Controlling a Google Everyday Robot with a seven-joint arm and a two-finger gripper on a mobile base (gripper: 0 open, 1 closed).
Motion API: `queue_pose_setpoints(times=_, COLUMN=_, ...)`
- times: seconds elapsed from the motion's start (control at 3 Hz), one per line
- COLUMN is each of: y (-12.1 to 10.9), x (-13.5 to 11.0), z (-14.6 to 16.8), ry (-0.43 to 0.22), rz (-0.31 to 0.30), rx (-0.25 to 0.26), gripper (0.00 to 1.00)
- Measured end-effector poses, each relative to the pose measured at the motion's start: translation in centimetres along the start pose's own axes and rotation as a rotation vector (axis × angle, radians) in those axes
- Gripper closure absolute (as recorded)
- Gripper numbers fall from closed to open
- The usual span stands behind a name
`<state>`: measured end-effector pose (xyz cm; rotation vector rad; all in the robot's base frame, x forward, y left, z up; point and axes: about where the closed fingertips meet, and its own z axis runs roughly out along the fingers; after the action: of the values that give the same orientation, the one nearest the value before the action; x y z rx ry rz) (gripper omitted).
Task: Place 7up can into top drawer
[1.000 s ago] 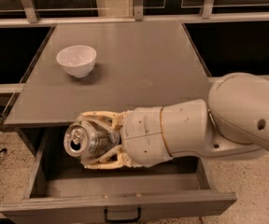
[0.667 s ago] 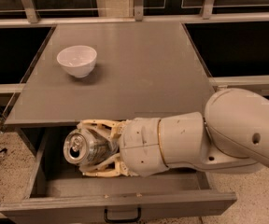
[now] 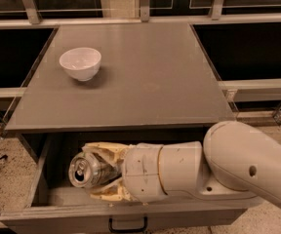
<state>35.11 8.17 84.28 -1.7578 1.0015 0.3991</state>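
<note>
The 7up can [image 3: 86, 169], silvery with its top facing left, lies on its side between the cream fingers of my gripper [image 3: 99, 172], which is shut on it. Both are inside the open top drawer [image 3: 38, 172], over its left half, just above the drawer floor. My thick white arm reaches in from the right and hides the drawer's right side. The drawer's dark handle [image 3: 127, 224] shows at the bottom edge.
A white bowl [image 3: 80, 63] stands on the grey tabletop [image 3: 145, 77] at the back left. Metal rails and dark glass run behind the cabinet. Speckled floor and black cables lie at the left.
My gripper with the can has moved lower into the drawer. The bowl has stayed put.
</note>
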Motion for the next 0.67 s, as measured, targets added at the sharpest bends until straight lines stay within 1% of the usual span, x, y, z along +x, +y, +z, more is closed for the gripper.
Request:
queue_pose_setpoints(times=0.33, y=0.9, x=1.6, z=1.2, ry=0.023, rz=-0.059, rx=0.000, gripper=1.00)
queue_pose_setpoints(times=0.67, y=1.2, x=3.1, z=2.0, ry=0.042, rz=-0.148, rx=-0.012, gripper=1.00)
